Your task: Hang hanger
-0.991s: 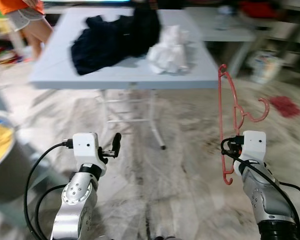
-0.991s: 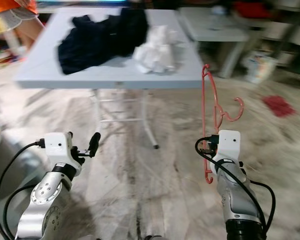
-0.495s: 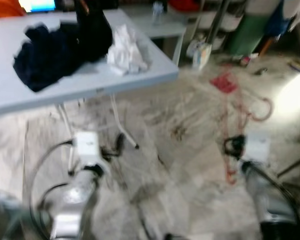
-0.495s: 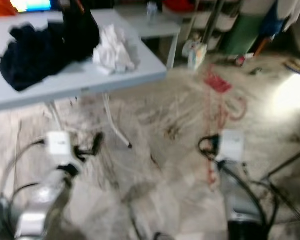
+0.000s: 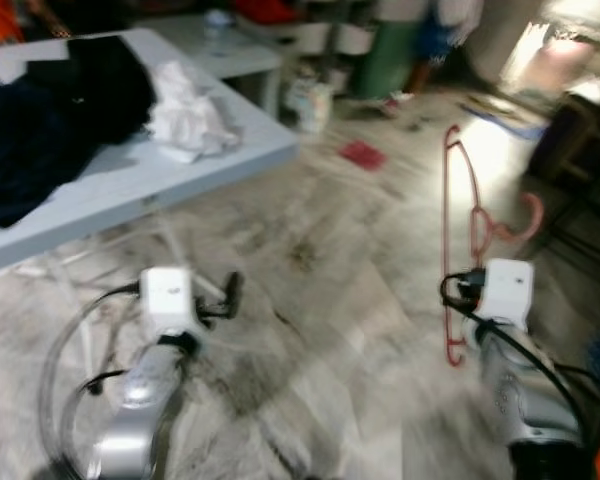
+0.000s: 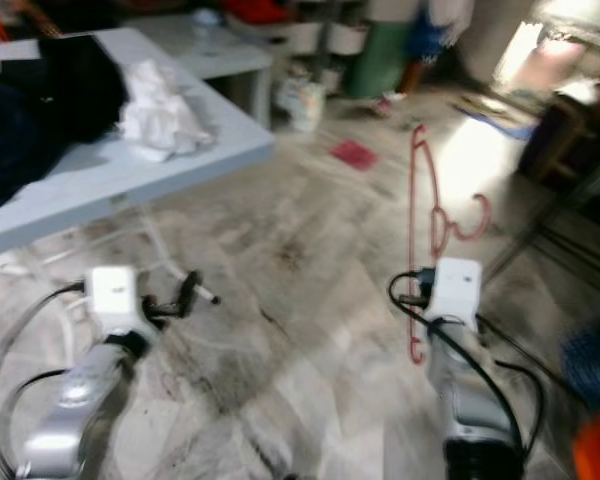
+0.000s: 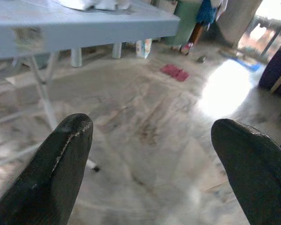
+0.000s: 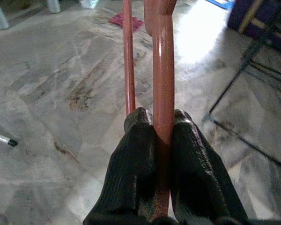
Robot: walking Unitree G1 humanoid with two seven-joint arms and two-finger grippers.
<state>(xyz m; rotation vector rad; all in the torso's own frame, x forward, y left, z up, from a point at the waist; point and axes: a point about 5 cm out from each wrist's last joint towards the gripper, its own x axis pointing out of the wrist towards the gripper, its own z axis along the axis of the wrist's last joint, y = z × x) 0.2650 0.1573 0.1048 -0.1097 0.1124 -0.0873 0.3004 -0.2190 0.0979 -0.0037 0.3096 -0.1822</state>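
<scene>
Red hanger [image 5: 458,240] upright, pinched between right gripper [image 8: 163,140] jaws, hook pointing right over marble floor [image 5: 320,300], left gripper [image 7: 150,154] jaws wide, empty, tabletop [image 5: 130,170] at left

I'm looking at a lived-in home, a utility or laundry room by the look of it: worn marble floor [image 5: 320,300], a pale blue folding table [image 5: 130,185] with dark clothes [image 5: 50,120] and a white garment [image 5: 185,120], cluttered shelves [image 5: 310,30] behind.
</scene>
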